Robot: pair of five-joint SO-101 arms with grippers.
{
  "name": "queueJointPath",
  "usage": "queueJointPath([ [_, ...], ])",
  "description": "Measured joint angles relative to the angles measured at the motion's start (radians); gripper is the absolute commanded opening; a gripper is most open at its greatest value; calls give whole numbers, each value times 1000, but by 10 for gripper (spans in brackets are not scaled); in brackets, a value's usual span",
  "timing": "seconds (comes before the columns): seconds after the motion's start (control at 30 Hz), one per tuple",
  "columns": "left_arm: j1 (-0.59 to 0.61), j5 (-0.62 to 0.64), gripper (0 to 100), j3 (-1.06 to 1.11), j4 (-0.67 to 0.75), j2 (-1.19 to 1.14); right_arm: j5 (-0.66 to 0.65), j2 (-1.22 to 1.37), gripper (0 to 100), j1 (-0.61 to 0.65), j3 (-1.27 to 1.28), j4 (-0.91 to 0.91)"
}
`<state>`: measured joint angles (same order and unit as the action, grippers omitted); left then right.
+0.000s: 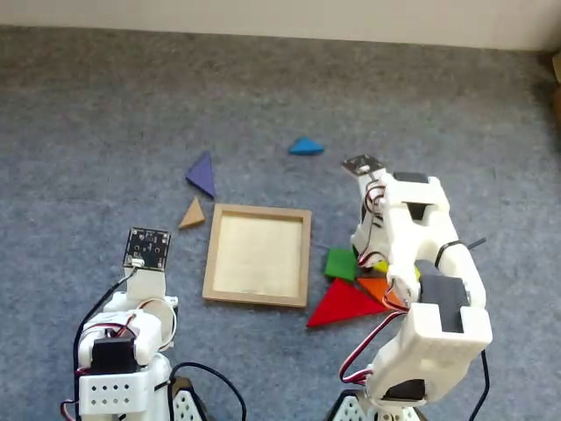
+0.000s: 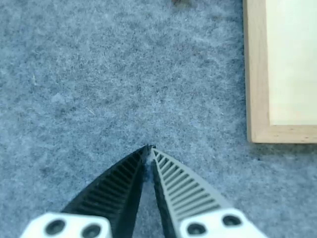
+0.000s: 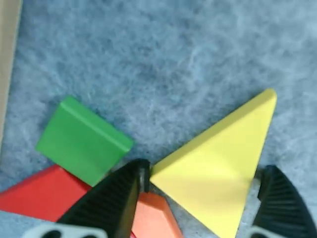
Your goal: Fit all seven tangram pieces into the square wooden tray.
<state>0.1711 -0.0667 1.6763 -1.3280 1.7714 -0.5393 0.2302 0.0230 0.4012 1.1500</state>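
Grey carpet [image 1: 105, 105] lies underneath (pale strip [image 1: 263, 13] along its far edge).

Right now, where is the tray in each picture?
High view: tray in the middle, left of the green square.
Left wrist view: its corner, beyond the shut left hand.
Right wrist view: its edge, past the green square.
Shared landmark: the green square.

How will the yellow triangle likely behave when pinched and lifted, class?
Probably stiff: the yellow triangle shows crisp straight edges and a flat face. Lying flat on the carpet, it should slide rather than roll or tip. Its angled sides might let it slip from a pinch.
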Motion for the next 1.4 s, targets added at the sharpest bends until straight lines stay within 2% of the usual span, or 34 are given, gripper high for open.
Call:
queueJointPath([
  [0.17, 0, 0, 6, 0, 0, 0, 0, 0, 325, 0, 0, -2],
  [0.33, 0, 0, 6, 0, 0, 0, 5, -3, 216, -2, -2, -5],
  [0.43, 0, 0, 6, 0, 0, 0, 5, -11, 188, -20, -3, -23],
  [0.77, 0, 0, 6, 0, 0, 0, -44, -43, 184, -26, 2, -26],
  [1.13, 0, 0, 6, 0, 0, 0, -54, -275, 184, -17, 44, -6],
  [1.3, 0, 0, 6, 0, 0, 0, -54, -336, 184, 37, 44, 46],
  [1.4, 0, 0, 6, 0, 0, 0, -8, -364, 184, 87, 44, 61],
])
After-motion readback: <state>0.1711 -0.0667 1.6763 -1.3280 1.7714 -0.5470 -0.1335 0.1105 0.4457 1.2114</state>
